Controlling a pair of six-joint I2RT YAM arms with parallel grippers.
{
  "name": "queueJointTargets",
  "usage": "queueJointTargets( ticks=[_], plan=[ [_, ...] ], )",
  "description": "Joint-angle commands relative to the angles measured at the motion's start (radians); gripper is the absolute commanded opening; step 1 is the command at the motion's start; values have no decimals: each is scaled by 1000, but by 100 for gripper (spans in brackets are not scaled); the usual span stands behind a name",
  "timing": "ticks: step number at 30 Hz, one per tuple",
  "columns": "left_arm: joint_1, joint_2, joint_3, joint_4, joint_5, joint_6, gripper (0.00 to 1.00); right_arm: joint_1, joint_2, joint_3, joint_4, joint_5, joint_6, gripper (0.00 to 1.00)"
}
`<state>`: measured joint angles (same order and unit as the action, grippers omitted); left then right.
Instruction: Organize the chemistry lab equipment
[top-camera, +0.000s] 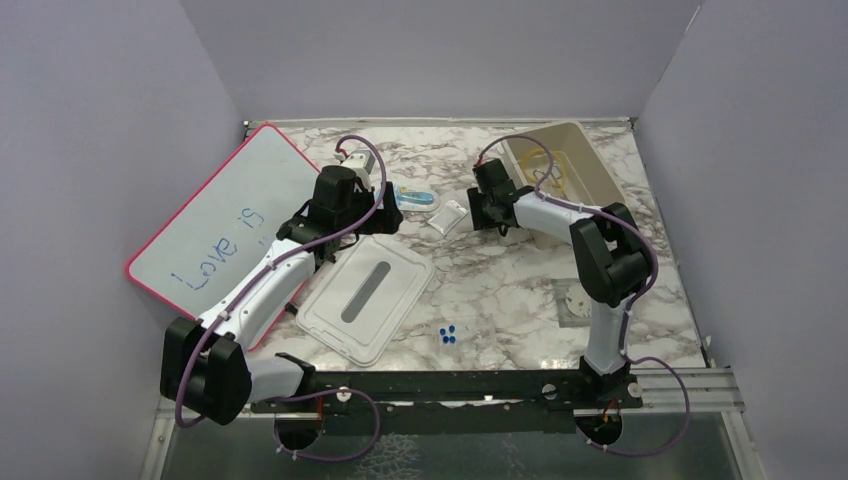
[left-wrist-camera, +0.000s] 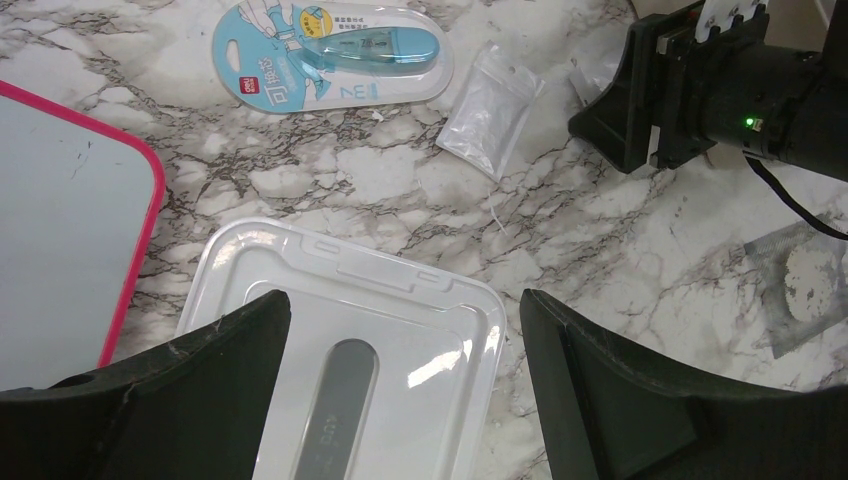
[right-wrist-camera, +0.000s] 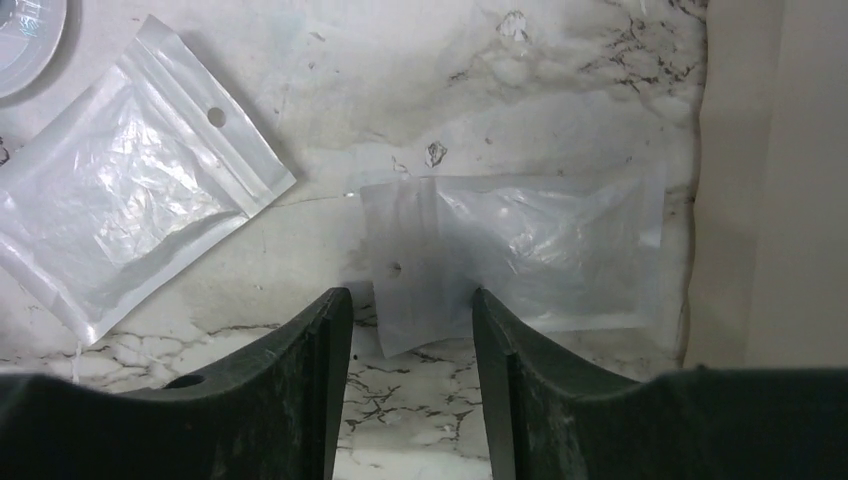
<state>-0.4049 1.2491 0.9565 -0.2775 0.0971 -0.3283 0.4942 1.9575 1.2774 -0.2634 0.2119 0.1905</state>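
Plainly our right gripper (right-wrist-camera: 410, 300) is the nearer one: its jaws stand partly apart, holding nothing, with the small clear bag (right-wrist-camera: 540, 255) flat on the table (right-wrist-camera: 560, 90) just ahead (long axis across the frame), beside the beige bin (right-wrist-camera: 770, 200).

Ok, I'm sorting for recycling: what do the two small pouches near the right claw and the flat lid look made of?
Pouch under the right claw: thin clear plastic film, glossy, crinkled. Other pouch: likely the same film, with a punched hang hole. Lid: stiff translucent white plastic, smooth, moulded ridges, glare; its grey centre strip could be plastic or rubber.
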Motion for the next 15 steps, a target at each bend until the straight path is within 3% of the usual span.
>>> queueJointTargets(
  ticks=[1, 9, 11, 15],
  plan=[
    [8, -8, -12, 24, -1, 4, 87, -7, 64, 32, -41, -44, -14, 47],
    [8, -9, -12, 23, -2, 5, 88, -20, 100, 47, -60, -93, 14, 6],
    [8, -10, -12, 23, 0, 6, 88, -20, 97, 55, -60, -95, 15, 1],
    [8, -10, -12, 23, -1, 6, 88, -20, 66, 64, -39, -91, 21, 1]
  ],
)
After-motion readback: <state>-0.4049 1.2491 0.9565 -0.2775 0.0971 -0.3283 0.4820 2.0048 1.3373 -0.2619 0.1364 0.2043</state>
